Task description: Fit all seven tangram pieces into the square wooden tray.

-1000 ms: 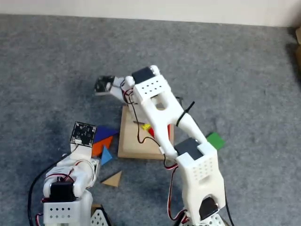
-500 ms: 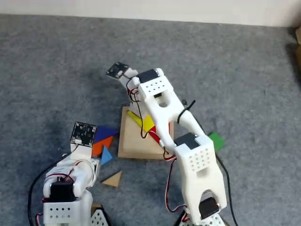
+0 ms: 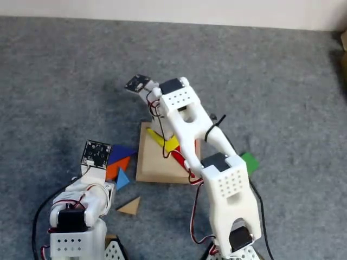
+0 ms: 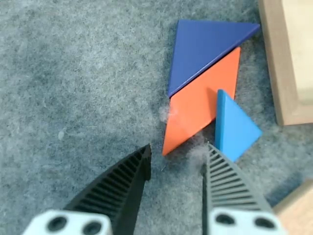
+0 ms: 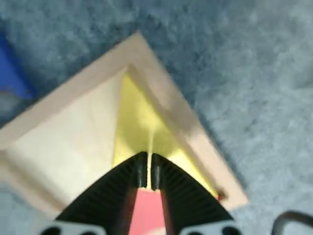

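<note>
The square wooden tray (image 3: 147, 165) lies at mid-table. In it a yellow triangle (image 3: 162, 140) sits in the far corner beside a red piece (image 3: 180, 155). In the right wrist view my right gripper (image 5: 148, 171) hangs shut just above the yellow triangle (image 5: 139, 129) and the red piece (image 5: 146, 210), holding nothing. My left gripper (image 4: 177, 154) is open above the carpet, close to the orange piece (image 4: 200, 107). That piece lies between a dark blue triangle (image 4: 205, 46) and a light blue triangle (image 4: 234, 129), just outside the tray (image 4: 286, 58).
A green piece (image 3: 249, 161) lies on the carpet right of the tray, partly under the right arm (image 3: 181, 105). A tan triangle (image 3: 130, 206) lies in front of the tray near the left arm (image 3: 81, 206). Grey carpet stretches all around.
The right arm turned its gripper a little over the tray, and more of the yellow triangle shows now. The left arm has stayed still.
</note>
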